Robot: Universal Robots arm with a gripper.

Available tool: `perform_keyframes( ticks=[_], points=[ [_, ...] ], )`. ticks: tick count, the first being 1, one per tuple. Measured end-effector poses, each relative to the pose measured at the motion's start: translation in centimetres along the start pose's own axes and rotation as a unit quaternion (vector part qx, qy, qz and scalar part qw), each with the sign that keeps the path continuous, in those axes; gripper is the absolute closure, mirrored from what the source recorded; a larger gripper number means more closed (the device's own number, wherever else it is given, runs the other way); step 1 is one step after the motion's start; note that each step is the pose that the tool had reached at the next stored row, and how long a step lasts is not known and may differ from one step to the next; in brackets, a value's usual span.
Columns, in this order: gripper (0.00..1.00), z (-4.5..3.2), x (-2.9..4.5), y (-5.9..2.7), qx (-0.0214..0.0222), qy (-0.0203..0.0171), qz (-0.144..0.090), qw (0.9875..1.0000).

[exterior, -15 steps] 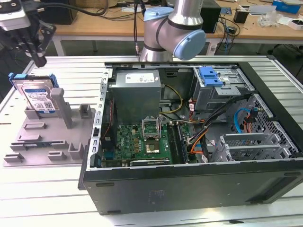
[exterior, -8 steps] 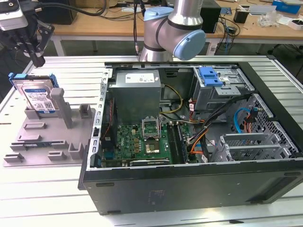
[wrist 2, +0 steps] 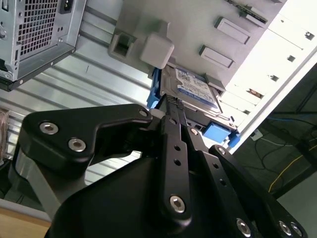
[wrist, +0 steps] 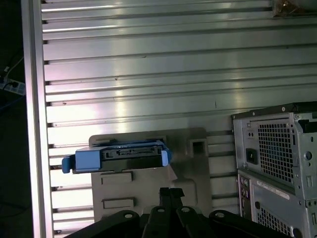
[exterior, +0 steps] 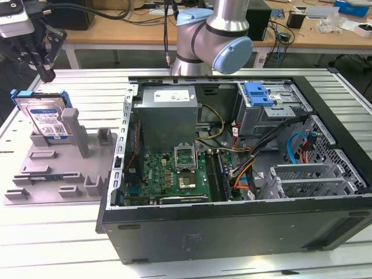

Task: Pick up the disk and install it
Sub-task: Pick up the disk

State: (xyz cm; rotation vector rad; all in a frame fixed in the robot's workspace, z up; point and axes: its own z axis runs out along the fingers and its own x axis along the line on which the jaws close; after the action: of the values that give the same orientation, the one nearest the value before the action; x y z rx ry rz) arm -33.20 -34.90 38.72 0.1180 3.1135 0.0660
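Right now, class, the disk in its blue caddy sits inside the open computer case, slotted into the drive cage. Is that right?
Not right. The disk in its blue caddy sits outside the open computer case, standing propped in the grey holder on the slatted table, to the exterior view's left of the case. The exterior view shows this.

- My gripper (wrist 2: 172,103) takes up the foreground, its black linkage running to fingers that look pressed together with nothing between them.
- Its tip hovers above the disk (wrist 2: 198,88); they don't touch.
- The disk shows a blue-and-white label, framed by its blue caddy (wrist 2: 216,133).
- It rests in the grey fixture (wrist 2: 148,15), next to a square post (wrist 2: 157,49).
- The fixture lies on the slotted aluminium table (wrist 2: 84,74), near the computer case (wrist 2: 34,29).
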Motion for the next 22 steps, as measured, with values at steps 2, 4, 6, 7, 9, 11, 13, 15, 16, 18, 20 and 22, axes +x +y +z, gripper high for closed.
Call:
perform_keyframes(
  ticks=[2, 4, 6, 7, 9, 11, 13, 15, 16, 18, 20, 22],
  points=[
    [0.89, 0.00, 0.02, 0.08, 0.0011, 0.0000, -0.001, 1.0000],
    [0.89, 0.00, 0.06, 0.18, 0.0011, 0.0006, -0.017, 0.9999],
    [0.89, 0.02, 0.07, 0.19, 0.0005, 0.0017, -0.043, 0.9991],
    [0.89, 0.04, 0.07, 0.19, 0.0000, 0.0026, -0.063, 0.9980],
    [0.89, 0.07, 0.07, 0.19, -0.0010, 0.0044, -0.106, 0.9944],
    [0.89, 0.08, 0.07, 0.22, -0.0016, 0.0056, -0.132, 0.9912],
    [0.89, 0.08, 0.12, 0.27, -0.0020, 0.0063, -0.146, 0.9892],
    [0.83, 0.08, 0.18, 0.34, -0.0024, 0.0072, -0.163, 0.9866],
    [0.76, 0.08, 0.21, 0.38, -0.0026, 0.0076, -0.171, 0.9852],
    [0.64, 0.08, 0.26, 0.43, -0.0030, 0.0085, -0.187, 0.9823],
    [0.64, 0.08, 0.29, 0.46, -0.0033, 0.0091, -0.199, 0.9799],
    [0.64, 0.08, 0.32, 0.48, -0.0036, 0.0098, -0.212, 0.9771]
  ],
)
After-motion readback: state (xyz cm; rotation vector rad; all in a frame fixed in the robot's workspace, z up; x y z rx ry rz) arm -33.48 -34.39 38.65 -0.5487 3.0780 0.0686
